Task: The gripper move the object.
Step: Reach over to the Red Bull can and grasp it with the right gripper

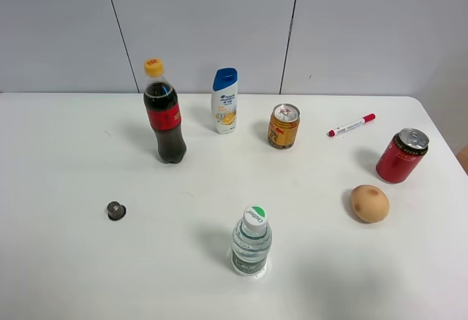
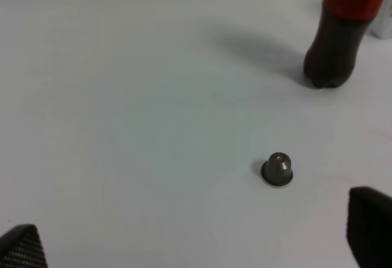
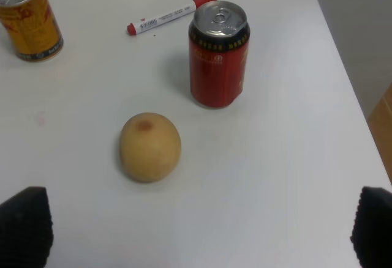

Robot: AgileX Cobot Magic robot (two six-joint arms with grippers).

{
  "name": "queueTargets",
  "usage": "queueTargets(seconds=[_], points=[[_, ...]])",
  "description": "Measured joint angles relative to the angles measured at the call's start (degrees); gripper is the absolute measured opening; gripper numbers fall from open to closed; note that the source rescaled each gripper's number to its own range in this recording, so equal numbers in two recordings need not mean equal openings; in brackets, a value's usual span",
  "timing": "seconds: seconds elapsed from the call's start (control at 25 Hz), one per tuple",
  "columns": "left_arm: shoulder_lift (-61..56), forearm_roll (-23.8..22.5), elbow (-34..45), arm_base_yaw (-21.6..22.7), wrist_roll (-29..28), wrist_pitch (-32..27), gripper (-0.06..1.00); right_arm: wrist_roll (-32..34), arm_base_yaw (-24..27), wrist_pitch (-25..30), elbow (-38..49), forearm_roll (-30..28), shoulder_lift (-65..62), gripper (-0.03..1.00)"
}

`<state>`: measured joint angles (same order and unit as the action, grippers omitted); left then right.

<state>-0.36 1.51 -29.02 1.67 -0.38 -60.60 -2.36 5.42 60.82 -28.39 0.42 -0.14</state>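
The short gold-yellow can (image 1: pixel 284 126) with red-orange markings and a silver top stands upright on the white table, right of centre toward the back. It also shows in the right wrist view (image 3: pixel 29 21). Neither arm shows in the exterior high view. My left gripper (image 2: pixel 196 243) is open and empty above the table's left part, with only its black fingertips (image 2: pixel 24 249) in view. My right gripper (image 3: pixel 202 234) is open and empty above the table's right part, fingertips (image 3: pixel 24 231) wide apart, well away from the can.
A cola bottle (image 1: pixel 164 115), a shampoo bottle (image 1: pixel 224 101), a red marker (image 1: pixel 352 125), a taller red can (image 1: pixel 401 155), a tan round fruit (image 1: pixel 369 203), a water bottle (image 1: pixel 251 242) and a small dark cap (image 1: pixel 115 210) stand on the table. The table's right edge (image 1: pixel 446 137) is near the red can.
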Motion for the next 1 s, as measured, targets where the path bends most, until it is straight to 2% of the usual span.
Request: queueTargets(seconds=[0.2,0.44,0.72,1.0], points=[[0.0,0.0,0.0,0.0,0.0,0.0,1.00,-1.3,0.0,0.0,0.0,1.4,0.0,1.00],[0.0,0.0,0.0,0.0,0.0,0.0,1.00,-8.5,0.0,0.1,-0.1,6.8,2.0,1.00],[0.0,0.0,0.0,0.0,0.0,0.0,1.00,-18.9,0.0,-0.1,-5.5,15.4,19.5,1.00],[0.0,0.0,0.0,0.0,0.0,0.0,1.00,-28.2,0.0,-0.3,-17.7,17.8,38.8,1.00]])
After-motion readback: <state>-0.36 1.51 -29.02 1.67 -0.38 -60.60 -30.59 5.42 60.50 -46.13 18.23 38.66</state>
